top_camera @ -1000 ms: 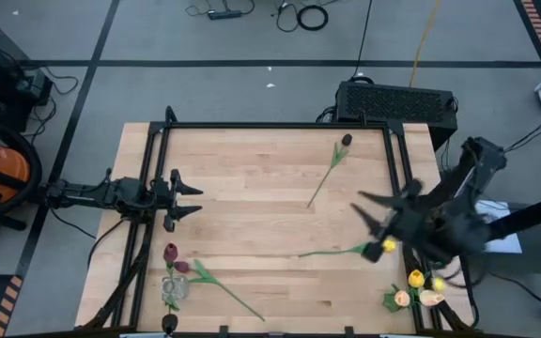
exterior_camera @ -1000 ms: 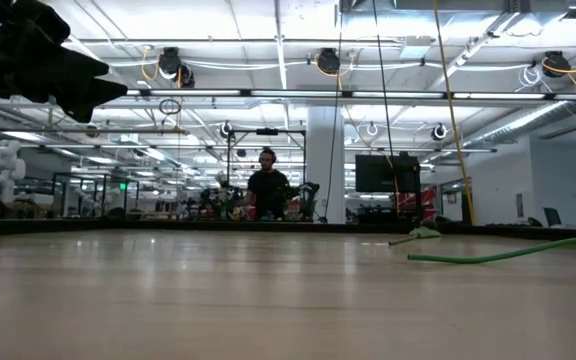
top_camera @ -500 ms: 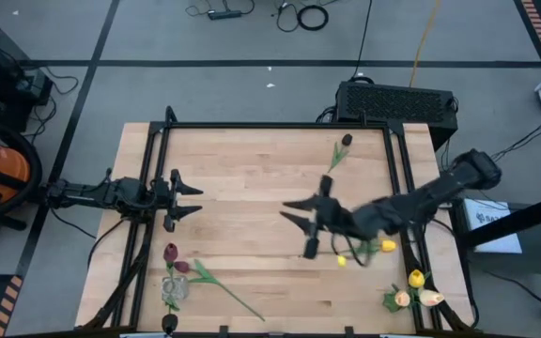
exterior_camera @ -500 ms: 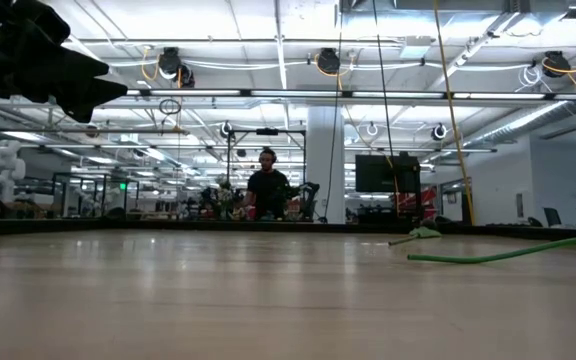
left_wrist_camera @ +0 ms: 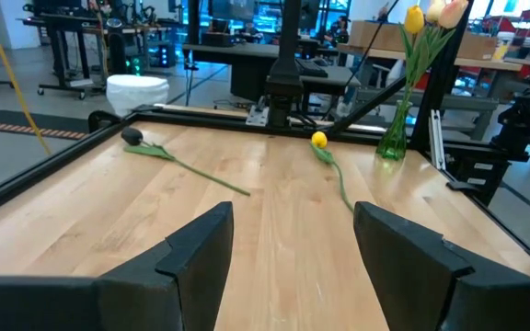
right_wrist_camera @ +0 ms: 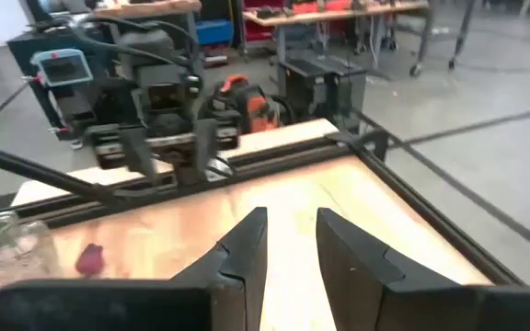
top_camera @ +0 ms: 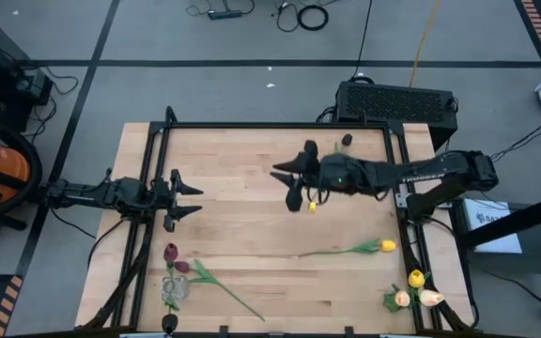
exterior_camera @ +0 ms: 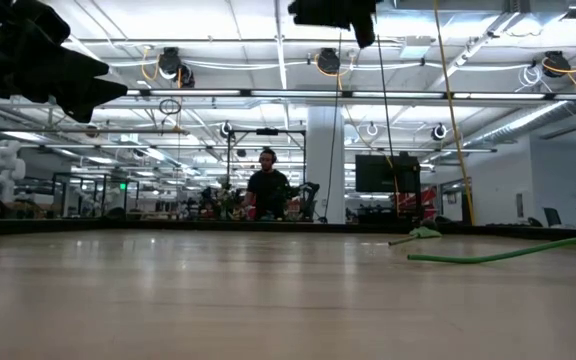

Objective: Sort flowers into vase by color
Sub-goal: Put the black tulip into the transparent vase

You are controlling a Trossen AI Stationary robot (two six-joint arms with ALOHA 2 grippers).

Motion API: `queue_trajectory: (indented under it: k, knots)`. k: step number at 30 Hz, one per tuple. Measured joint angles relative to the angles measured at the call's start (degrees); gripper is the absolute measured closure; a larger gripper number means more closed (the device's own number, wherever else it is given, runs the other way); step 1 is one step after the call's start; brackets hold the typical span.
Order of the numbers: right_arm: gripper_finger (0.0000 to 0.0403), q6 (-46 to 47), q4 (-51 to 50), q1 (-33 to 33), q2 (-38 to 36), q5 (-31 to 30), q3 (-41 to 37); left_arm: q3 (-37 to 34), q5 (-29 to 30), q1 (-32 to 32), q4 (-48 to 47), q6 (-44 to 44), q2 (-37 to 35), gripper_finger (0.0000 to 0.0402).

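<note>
A black tulip lies near the table's far edge, its stem hidden under my right arm; the left wrist view shows it whole. A yellow tulip lies flat toward the right. A glass vase at the near left holds maroon heads. A vase at the near right holds yellow and peach tulips. My right gripper hangs open, high over the table's far middle, holding nothing. My left gripper waits open at the left.
Black frame rails run along the table's left, right and far edges. A loose green stem lies beside the left vase. A black box sits beyond the far edge. A person stands far back in the room.
My right gripper has swung from beside the yellow tulip's head at the near right toward the table's left and far edge, and now hangs over the far middle, showing at the top of the low view. It carried nothing; the yellow tulip lies where it was.
</note>
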State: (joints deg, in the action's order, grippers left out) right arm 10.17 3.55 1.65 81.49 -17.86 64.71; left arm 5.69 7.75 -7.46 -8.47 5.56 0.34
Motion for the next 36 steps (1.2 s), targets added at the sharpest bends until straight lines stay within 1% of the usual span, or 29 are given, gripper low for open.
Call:
queue_trajectory:
  k: [2,4,9,11,15,18,22,24,26,28,31,36]
  knots:
    - [0.0314,1.61,-1.07,-2.28,0.00,1.96,0.00,0.00,0.00,0.00,0.01,0.00,0.01,0.0169]
    - [0.0314,5.26,-3.10,-4.16,0.00,3.81,0.02,0.00,0.00,0.00,0.00,0.00,0.00,0.0169]
    - [0.0315,13.34,-11.61,-6.62,-0.02,9.54,0.05,0.00,0.00,-0.02,0.02,0.00,0.00,0.0169]
    - [0.0318,17.59,-17.85,-6.86,-0.02,10.78,0.77,0.00,0.00,-0.02,0.00,0.00,0.02,0.0169]
    - [0.0331,28.78,-32.68,-6.85,-0.07,10.61,3.87,0.00,0.00,-0.02,0.01,0.00,0.01,0.0169]
    - [0.0346,40.29,-42.70,-7.22,-0.04,7.94,5.42,0.00,0.00,-0.02,0.00,0.00,0.00,0.0169]
    - [0.0365,54.44,-52.50,-8.67,-0.08,-0.86,5.90,0.00,0.00,-0.04,0.00,0.00,0.00,0.0169]
    - [0.0371,62.33,-56.06,-9.99,0.05,-4.20,5.88,0.00,0.00,-0.04,0.00,0.01,0.00,0.0169]
    - [0.0372,67.81,-57.95,-11.71,0.21,-4.95,5.88,0.00,0.00,-0.04,0.00,0.00,0.00,0.0169]
    - [0.0369,69.66,-58.99,-13.31,1.03,-4.97,5.88,0.00,0.00,-0.04,0.01,0.00,0.00,0.0169]
    - [0.0355,66.97,-58.08,-15.38,3.35,-4.93,5.88,0.00,0.00,-0.04,0.06,0.02,0.00,0.0169]
    - [0.0309,65.66,-54.65,-18.94,8.55,-4.32,5.88,0.00,0.00,-0.04,0.15,0.00,0.00,0.0169]
